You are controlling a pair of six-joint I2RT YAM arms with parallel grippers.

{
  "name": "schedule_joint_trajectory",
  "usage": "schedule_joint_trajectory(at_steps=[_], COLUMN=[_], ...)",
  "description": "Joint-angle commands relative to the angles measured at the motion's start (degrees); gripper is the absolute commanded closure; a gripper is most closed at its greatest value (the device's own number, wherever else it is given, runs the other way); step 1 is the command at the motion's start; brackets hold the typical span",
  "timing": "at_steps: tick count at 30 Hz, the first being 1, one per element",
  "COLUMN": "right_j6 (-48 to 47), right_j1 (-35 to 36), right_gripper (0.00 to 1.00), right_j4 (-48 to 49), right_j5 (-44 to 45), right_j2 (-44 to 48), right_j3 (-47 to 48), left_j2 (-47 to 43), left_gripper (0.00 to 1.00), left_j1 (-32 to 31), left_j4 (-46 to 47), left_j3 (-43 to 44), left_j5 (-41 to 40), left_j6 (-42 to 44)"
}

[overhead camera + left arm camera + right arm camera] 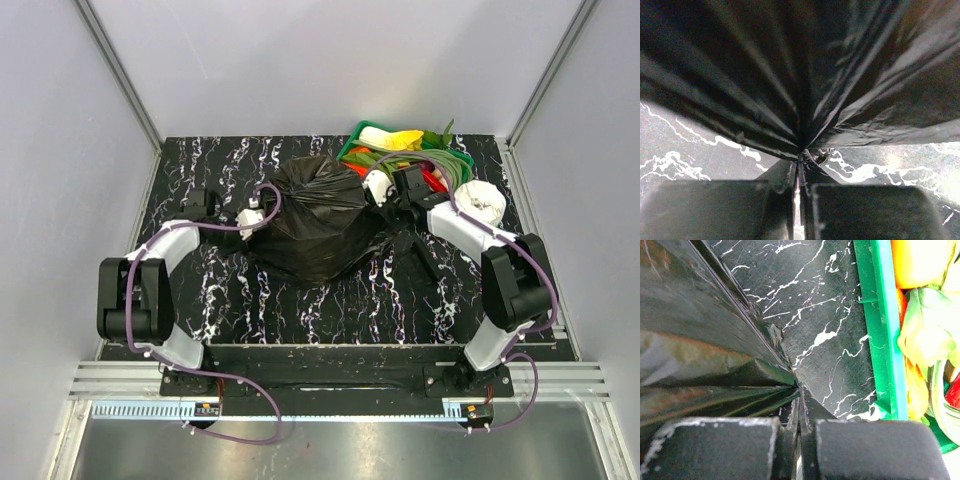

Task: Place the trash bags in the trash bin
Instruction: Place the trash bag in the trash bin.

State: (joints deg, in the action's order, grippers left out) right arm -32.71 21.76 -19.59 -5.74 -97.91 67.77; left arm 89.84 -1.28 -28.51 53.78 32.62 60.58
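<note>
A crinkled glossy black trash bag (315, 225) bulges as a large mound at the middle of the marble table. My left gripper (262, 212) is shut on the film at the mound's left side; in the left wrist view the pleats of the bag (805, 75) fan out from the pinched fingertips of that gripper (801, 157). My right gripper (380, 190) is shut on the bag's upper right side, and its wrist view shows taut folds of the film (705, 355) running into the gripper (800, 387). The trash bin is hidden.
A green tray (352, 145) of vegetables stands at the back right, its rim (880, 330) close beside my right gripper. A white roll (480, 200) lies to the right of the tray. Grey walls enclose the table on three sides.
</note>
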Motion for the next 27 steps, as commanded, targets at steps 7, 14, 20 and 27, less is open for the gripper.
schedule_joint_trajectory(at_steps=[7, 14, 20, 27], right_j6=[-0.69, -0.08, 0.54, -0.33], right_j1=[-0.66, -0.66, -0.66, -0.66], right_gripper=[1.00, 0.61, 0.12, 0.00], right_j4=[-5.80, -10.11, -13.80, -18.19], right_j5=[0.03, -3.14, -6.29, -7.54], right_j2=[5.71, 8.17, 12.73, 15.73], right_j3=[1.84, 3.68, 5.09, 6.06], left_j2=[-8.45, -13.37, -17.94, -19.97], left_gripper=[0.40, 0.20, 0.11, 0.01], left_j1=[6.01, 8.31, 8.49, 8.40], left_j4=[-6.73, -8.32, -6.29, -10.50], left_j3=[5.19, 10.46, 13.89, 14.69], left_j5=[3.48, 10.35, 12.11, 11.50], left_j6=[-5.19, -11.43, -20.49, -19.28])
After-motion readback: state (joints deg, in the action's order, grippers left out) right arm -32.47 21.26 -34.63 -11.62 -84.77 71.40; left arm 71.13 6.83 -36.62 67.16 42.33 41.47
